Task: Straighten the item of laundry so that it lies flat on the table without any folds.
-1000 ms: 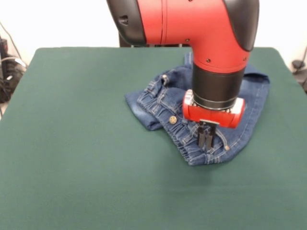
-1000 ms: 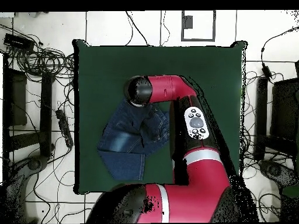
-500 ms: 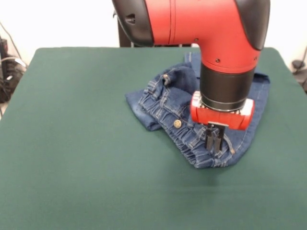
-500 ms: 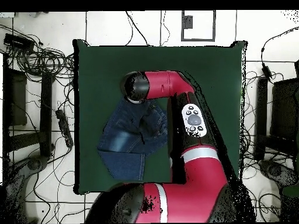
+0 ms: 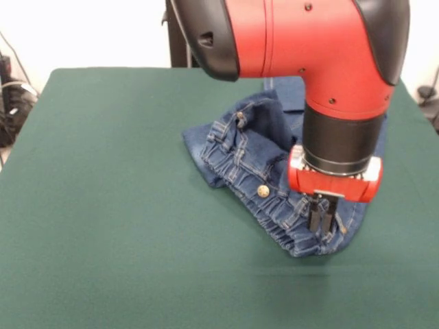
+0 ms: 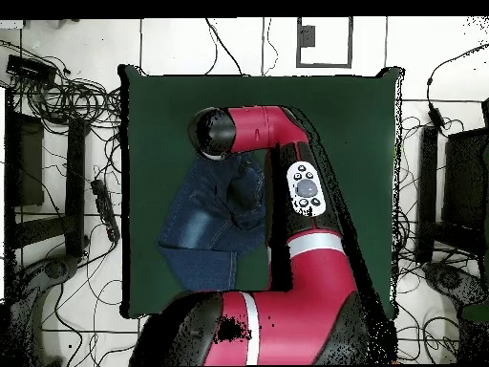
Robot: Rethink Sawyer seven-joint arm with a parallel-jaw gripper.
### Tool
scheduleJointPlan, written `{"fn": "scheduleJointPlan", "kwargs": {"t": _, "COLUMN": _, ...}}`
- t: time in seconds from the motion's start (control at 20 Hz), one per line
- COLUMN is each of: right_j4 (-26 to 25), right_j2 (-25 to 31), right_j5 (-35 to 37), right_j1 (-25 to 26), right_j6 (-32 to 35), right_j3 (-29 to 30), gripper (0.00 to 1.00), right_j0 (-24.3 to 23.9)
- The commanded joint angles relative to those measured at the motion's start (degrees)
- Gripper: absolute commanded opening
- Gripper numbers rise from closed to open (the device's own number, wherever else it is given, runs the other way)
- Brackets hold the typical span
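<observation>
I see the jeans bunched on the right half of the table in the front view, well in from the near edge; the overhead view has them close to that picture's left table edge, one leg end reaching toward the robot's side. Open green felt runs wide to the left and in front of the heap in the front view; far less room shows on the right. The denim is crumpled, not flat; the gathered waistband runs diagonally down to the nearest corner, the brass button facing up, tan stitching showing on the folds; a pale faded patch shows from above. My gripper sits at that near waistband corner, its dark fingers pressed together on the jeans' fabric; the red arm towers above it.
</observation>
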Motion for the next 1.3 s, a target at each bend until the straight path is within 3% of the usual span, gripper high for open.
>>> {"fn": "scheduleJointPlan", "kwargs": {"t": 0.05, "right_j4": 1.7, "right_j2": 7.1, "right_j5": 4.5, "right_j1": 0.7, "right_j6": -6.9, "right_j3": -5.7, "gripper": 0.00, "right_j0": 2.0}}
{"fn": "scheduleJointPlan", "kwargs": {"t": 0.45, "right_j4": 3.4, "right_j2": 9.3, "right_j5": 7.3, "right_j1": 3.4, "right_j6": -7.1, "right_j3": -11.6, "gripper": 0.00, "right_j0": 2.5}}
{"fn": "scheduleJointPlan", "kwargs": {"t": 0.85, "right_j4": 5.5, "right_j2": 12.6, "right_j5": 8.3, "right_j1": 3.5, "right_j6": -9.8, "right_j3": -11.9, "gripper": 0.00, "right_j0": 1.4}}
{"fn": "scheduleJointPlan", "kwargs": {"t": 1.3, "right_j4": 3.7, "right_j2": 15.0, "right_j5": 9.6, "right_j1": 3.4, "right_j6": -15.3, "right_j3": -13.4, "gripper": 0.00, "right_j0": 1.1}}
